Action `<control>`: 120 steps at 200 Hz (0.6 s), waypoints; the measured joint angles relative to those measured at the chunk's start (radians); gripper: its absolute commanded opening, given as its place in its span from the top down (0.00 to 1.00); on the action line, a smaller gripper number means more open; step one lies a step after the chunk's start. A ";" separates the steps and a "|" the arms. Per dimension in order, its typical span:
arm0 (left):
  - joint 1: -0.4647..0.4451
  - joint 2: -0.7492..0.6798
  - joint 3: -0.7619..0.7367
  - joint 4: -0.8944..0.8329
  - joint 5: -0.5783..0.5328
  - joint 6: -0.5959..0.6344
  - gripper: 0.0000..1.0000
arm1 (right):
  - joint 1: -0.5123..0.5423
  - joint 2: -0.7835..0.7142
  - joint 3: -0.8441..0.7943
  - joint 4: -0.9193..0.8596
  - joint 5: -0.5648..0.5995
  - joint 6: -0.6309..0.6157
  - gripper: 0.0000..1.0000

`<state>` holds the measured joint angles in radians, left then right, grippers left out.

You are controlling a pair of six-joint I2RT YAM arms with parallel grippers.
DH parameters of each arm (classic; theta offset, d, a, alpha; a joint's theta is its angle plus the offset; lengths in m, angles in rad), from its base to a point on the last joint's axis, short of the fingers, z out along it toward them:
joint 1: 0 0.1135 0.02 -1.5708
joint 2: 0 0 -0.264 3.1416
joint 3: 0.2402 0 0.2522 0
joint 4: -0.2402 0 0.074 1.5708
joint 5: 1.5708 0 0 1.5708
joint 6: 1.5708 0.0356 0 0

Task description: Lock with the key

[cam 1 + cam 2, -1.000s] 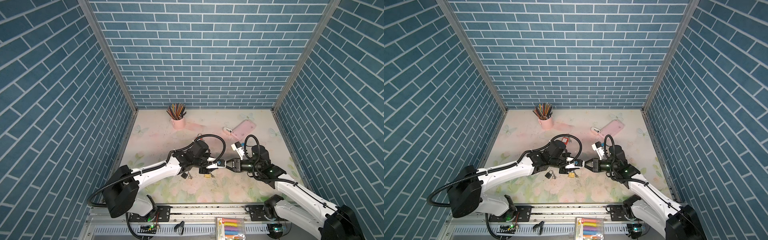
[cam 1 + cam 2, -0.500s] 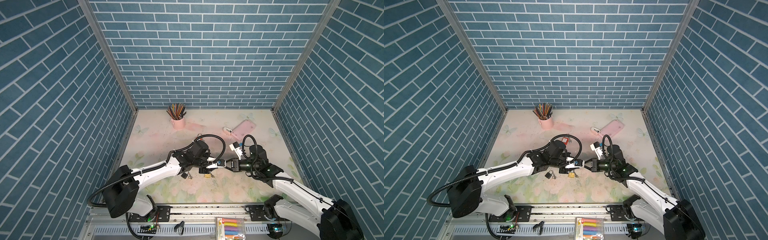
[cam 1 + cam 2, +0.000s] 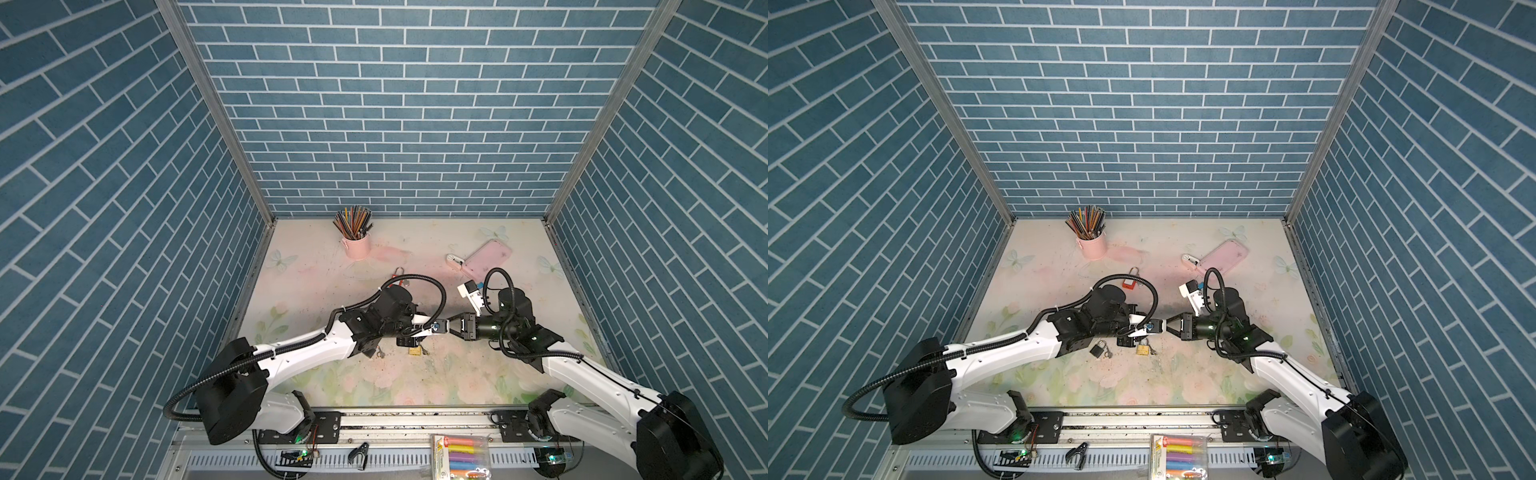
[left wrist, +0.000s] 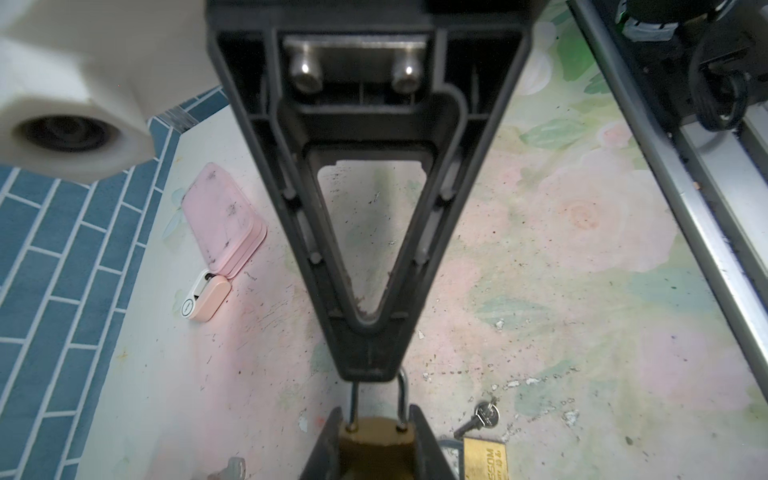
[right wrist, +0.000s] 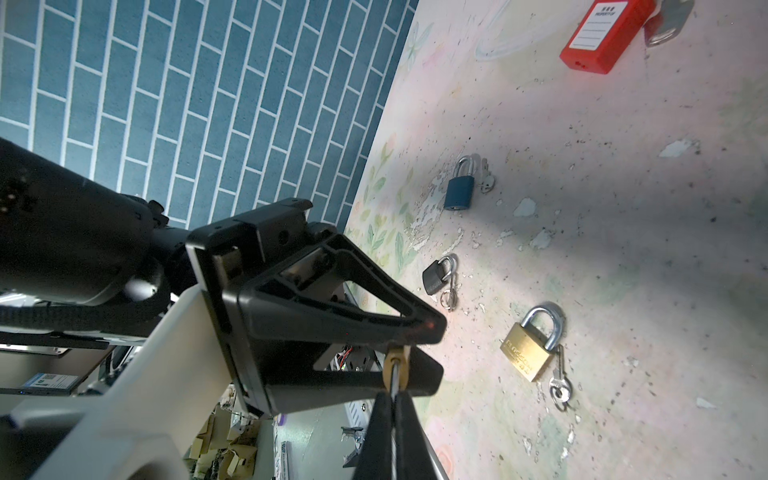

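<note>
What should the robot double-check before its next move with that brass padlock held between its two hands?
1. Left hand gripping the brass padlock by its body: ok.
2. Right hand shut on the shackle: ok.
3. Shackle latched into the body: cannot tell; both legs reach the body, but the latch is not visible.
4. Key in the held lock: cannot tell; its keyhole is hidden.
5. Spare padlock and the key by it lying on the table, apart from both hands: ok.

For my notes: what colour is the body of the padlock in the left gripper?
Brass yellow; the padlock shows best in the left wrist view.
</note>
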<state>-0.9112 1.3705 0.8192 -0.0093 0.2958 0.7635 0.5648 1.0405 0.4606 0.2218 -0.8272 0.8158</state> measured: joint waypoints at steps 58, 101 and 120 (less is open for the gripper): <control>-0.006 0.000 0.000 0.001 -0.031 -0.006 1.00 | 0.000 0.027 0.000 0.039 0.000 0.018 1.00; -0.001 0.000 0.000 -0.007 -0.019 -0.016 1.00 | 0.013 0.057 0.000 0.071 0.002 0.018 1.00; 0.002 0.000 0.000 -0.021 -0.011 -0.015 1.00 | 0.022 0.071 0.000 0.081 0.002 0.018 1.00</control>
<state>-0.9092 1.3701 0.8192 -0.0303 0.2852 0.7483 0.5865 1.1114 0.4606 0.3027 -0.8253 0.8333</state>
